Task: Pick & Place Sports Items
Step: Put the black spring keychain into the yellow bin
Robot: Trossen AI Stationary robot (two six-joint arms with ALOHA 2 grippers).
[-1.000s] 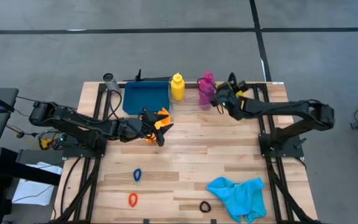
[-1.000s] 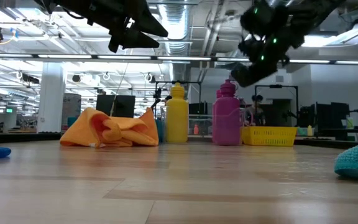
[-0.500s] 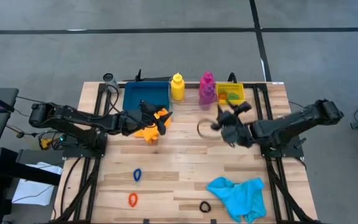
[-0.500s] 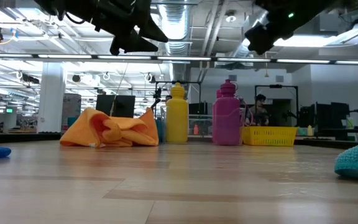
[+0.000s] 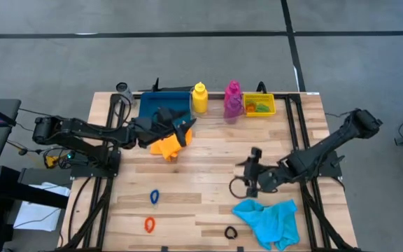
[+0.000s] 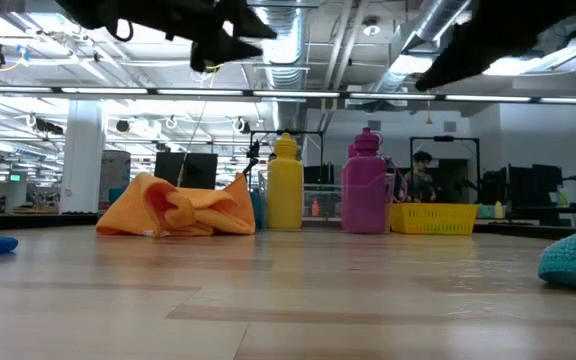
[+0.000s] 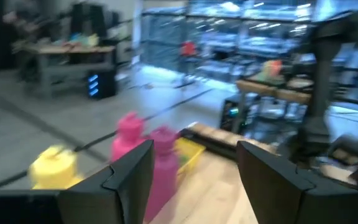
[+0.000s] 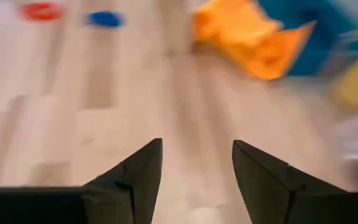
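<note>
On the pale wood table (image 5: pixel 208 168), the orange cloth (image 5: pixel 168 145) lies at 10 o'clock and the cyan cloth (image 5: pixel 268 218) at 5. 3 bottles, the yellow bottle (image 5: pixel 200 97) and the 2 magenta bottles (image 5: pixel 232 98), stand at 12. The left gripper (image 5: pixel 182 129) above the orange cloth and the right gripper (image 5: pixel 249 176) near table centre are both spread, empty, under a pipe-lined ceiling (image 6: pixel 308 40).

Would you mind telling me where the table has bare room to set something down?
The widest bare wood lies mid-table, between the orange cloth and the blue ring, left of the right gripper. The near left corner beside the orange ring is also free. The far edge is crowded: tray, bottles, yellow bin.
</note>
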